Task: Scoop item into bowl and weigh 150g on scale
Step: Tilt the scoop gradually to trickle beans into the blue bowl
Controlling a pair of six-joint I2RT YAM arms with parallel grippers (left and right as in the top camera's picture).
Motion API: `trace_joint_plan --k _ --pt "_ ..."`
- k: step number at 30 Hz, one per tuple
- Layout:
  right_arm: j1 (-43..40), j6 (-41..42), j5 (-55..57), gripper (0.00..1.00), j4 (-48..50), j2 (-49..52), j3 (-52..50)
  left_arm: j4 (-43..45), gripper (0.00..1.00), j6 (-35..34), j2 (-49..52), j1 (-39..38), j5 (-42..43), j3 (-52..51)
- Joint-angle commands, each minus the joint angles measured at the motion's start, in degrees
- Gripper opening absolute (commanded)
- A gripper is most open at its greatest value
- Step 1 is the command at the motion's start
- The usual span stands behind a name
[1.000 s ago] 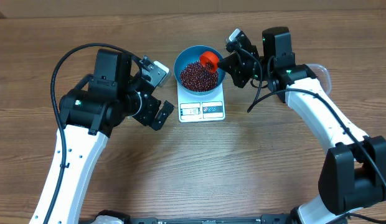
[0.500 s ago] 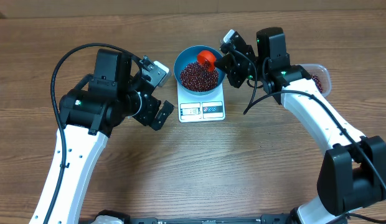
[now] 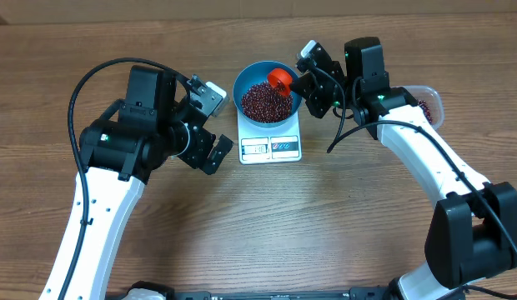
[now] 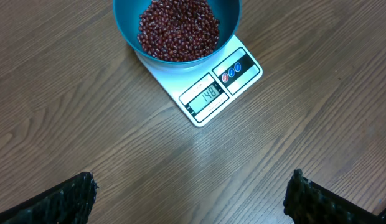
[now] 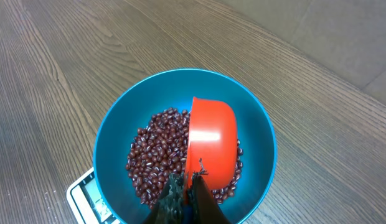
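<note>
— Left gripper [image 4: 190, 202]?
— Jaws wide apart, empty, just short of the small flat white scale [image 4: 211, 94].
— The dark red-brown beans [image 5: 155, 155]?
— Piled in the round bright blue bowl [image 5: 255, 124] on that scale. Right gripper [image 5: 187, 199] clamps a red-orange plastic scoop [image 5: 211, 149], tipped over them
</note>
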Motion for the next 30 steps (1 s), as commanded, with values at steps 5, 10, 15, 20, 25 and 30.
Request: trace_joint_plan --k 5,10,15,20,25,30 --pt "-0.2 -0.2 0.1 0.04 0.2 -1.7 1.9 0.0 1.0 -0.5 0.0 0.0 1.1 1.2" --pt "-0.2 -0.2 0.1 0.03 0.2 -1.7 1.9 0.0 1.0 -0.5 0.0 0.0 1.1 1.2" --pt "-0.2 -0.2 -0.9 0.04 0.2 -1.7 1.9 0.0 1.0 -0.5 0.0 0.0 1.1 1.2" --pt "-0.2 -0.3 -9.3 0.04 0.6 -1.7 1.9 0.0 1.0 -0.5 0.1 0.0 1.1 1.2" --pt "-0.3 -0.3 -0.3 0.04 0.6 -1.7 1.9 0.0 1.0 -0.5 0.1 0.0 1.1 1.2" --pt "-0.3 -0.2 -2.9 0.04 0.6 -1.7 1.9 0.0 1.0 -0.5 0.1 0.0 1.1 1.2"
